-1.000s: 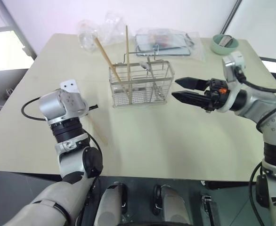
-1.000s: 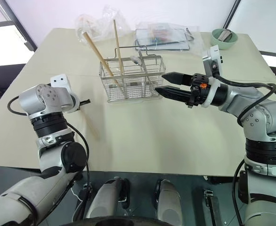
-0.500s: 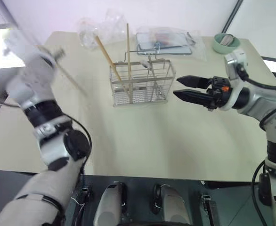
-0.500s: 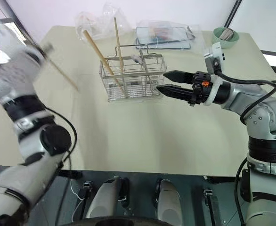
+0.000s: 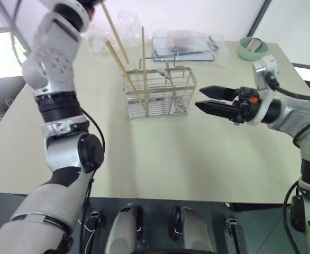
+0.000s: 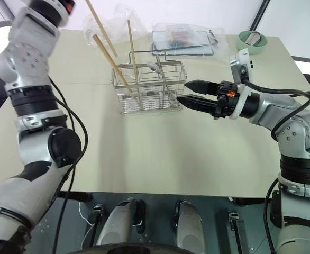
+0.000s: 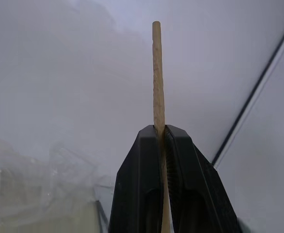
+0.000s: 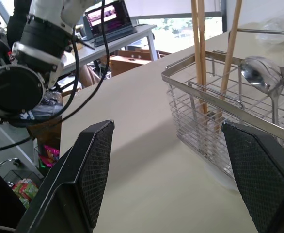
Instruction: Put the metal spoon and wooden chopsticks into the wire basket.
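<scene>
My left gripper [image 7: 160,138] went up high since before, pinched tight on chopstick [image 5: 114,30], now above basket [image 5: 160,92]. Spoon [image 8: 258,74], two sticks already in basket. Right gripper [image 5: 207,100] wide open, empty, beside basket. Next: I lower stick tip into basket, let go.

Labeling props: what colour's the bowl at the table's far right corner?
Pale green bowl, clearest in left eye view.

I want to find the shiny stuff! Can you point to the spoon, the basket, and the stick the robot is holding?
metal spoon [image 8: 256,73]: right wrist view, on its shiny bowl.
wire basket [image 5: 157,106]: left eye view, on its front wire wall.
held chopstick [image 7: 157,73]: left wrist view, on the shaft above the left gripper's shut fingers.
</scene>
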Robot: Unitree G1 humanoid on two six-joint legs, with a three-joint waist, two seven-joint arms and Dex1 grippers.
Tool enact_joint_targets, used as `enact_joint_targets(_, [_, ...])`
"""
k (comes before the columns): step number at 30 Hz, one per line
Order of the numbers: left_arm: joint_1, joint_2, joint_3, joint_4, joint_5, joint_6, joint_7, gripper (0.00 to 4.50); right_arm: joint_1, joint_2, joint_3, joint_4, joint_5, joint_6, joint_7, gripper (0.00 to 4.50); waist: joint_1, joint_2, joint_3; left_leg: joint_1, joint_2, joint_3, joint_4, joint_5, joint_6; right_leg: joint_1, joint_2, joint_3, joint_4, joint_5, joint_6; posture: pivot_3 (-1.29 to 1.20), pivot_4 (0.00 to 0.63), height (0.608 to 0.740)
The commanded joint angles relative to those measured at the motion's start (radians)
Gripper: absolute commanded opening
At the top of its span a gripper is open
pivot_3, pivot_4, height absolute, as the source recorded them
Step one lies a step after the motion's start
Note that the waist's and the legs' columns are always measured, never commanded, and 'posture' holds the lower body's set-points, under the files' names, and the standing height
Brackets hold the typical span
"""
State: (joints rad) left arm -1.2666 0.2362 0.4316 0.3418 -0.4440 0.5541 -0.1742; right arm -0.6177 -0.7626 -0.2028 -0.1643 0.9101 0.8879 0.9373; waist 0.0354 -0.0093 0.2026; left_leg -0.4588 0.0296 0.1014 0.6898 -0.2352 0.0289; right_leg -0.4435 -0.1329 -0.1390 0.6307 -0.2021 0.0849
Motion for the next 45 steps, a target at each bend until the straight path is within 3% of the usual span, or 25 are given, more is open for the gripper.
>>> enact_joint_targets(1, [0.013,0.004,-0.095,-0.055,0.04,-0.065,-0.035,0.13,0.001,-0.011,-0.047,-0.041,0.027,-0.001,-0.011,3.63,0.0,0.0,0.0,0.0,0.0,0.0,0.0,0.0,0.0,0.0,0.0,0.0,0.0,0.0,0.0,0.0,0.15,0.704])
enact_joint_targets(8, [0.164,-0.044,-0.25,-0.135,0.113,-0.106,-0.044,0.13,0.01,-0.01,-0.057,-0.047,0.037,-0.005,-0.029,3.63,0.004,0.0,0.0,0.0,0.0,0.0,0.0,0.0,0.0,0.0,0.0,0.0,0.0,0.0,0.0,0.0,0.15,0.704])
enact_joint_targets(14, [0.252,-0.06,-0.288,-0.184,0.12,-0.069,-0.035,0.13,0.014,-0.002,-0.049,-0.049,0.034,-0.014,-0.038,3.63,0.002,0.0,0.0,-0.001,0.001,0.0,0.002,-0.001,0.001,0.0,0.0,0.0,0.001,0.0,0.0,0.0,0.15,0.704])
enact_joint_targets(17, [0.259,-0.059,-0.272,-0.206,0.102,-0.058,-0.033,1.06,0.008,0.002,-0.043,-0.043,0.031,-0.017,-0.04,3.63,0.002,0.0,0.0,-0.001,0.001,0.0,0.002,-0.001,0.002,0.0,0.0,0.0,0.001,0.0,0.0,0.0,0.15,0.704])
enact_joint_targets(24, [0.219,-0.034,-0.234,-0.282,0.026,-0.004,-0.059,4.46,0.001,0.0,-0.029,-0.025,0.007,-0.037,-0.027,3.63,0.003,0.0,0.0,-0.001,0.001,-0.001,0.003,-0.002,0.003,0.0,0.0,0.0,0.001,0.0,0.0,0.0,0.15,0.704])
enact_joint_targets(27, [0.172,0.076,-0.215,-0.345,-0.035,0.094,-0.135,4.46,-0.002,-0.022,-0.021,0.0,-0.031,-0.068,0.0,3.63,0.002,0.0,0.0,-0.001,0.001,-0.001,0.003,-0.002,0.003,0.0,0.0,0.0,0.001,0.0,0.0,0.0,0.15,0.704])
enact_joint_targets(31, [0.162,0.32,-0.195,-0.397,-0.151,0.249,-0.353,4.46,-0.023,-0.062,-0.018,0.074,-0.093,-0.118,0.05,3.63,-0.009,0.001,0.0,-0.001,0.002,0.0,0.003,-0.001,0.002,-0.001,0.0,0.0,0.001,0.0,0.0,0.0,0.15,0.704])
enact_joint_targets(34, [0.21,0.533,-0.188,-0.41,-0.195,0.3,-0.544,4.46,-0.038,-0.104,-0.006,0.142,-0.155,-0.176,0.107,3.63,-0.024,0.002,0.0,-0.001,0.002,0.0,0.003,-0.001,0.002,-0.001,0.0,0.0,0.001,0.0,0.0,0.0,0.15,0.704])
enact_joint_targets(38, [0.392,0.808,-0.177,-0.395,-0.168,0.25,-0.795,4.46,-0.068,-0.156,0.009,0.249,-0.216,-0.234,0.192,3.63,-0.028,0.003,0.0,-0.001,0.002,0.0,0.002,-0.001,0.001,-0.001,0.0,0.001,0.001,-0.001,0.0,0.0,0.15,0.704])
enact_joint_targets(41, [0.519,0.906,-0.16,-0.425,-0.176,0.222,-0.903,4.46,-0.077,-0.186,0.032,0.298,-0.256,-0.271,0.261,3.63,-0.022,0.003,0.0,-0.001,0.002,0.0,0.002,-0.001,0.001,-0.002,0.0,0.001,0.0,-0.001,0.0,0.0,0.15,0.704])
enact_joint_targets(45, [0.657,0.941,-0.137,-0.46,-0.157,0.184,-0.932,4.46,-0.105,-0.2,0.043,0.352,-0.285,-0.289,0.318,3.63,-0.021,0.003,0.0,-0.002,0.002,-0.002,0.002,-0.002,0.001,-0.002,-0.001,0.001,-0.002,-0.001,0.0,0.0,0.15,0.704])
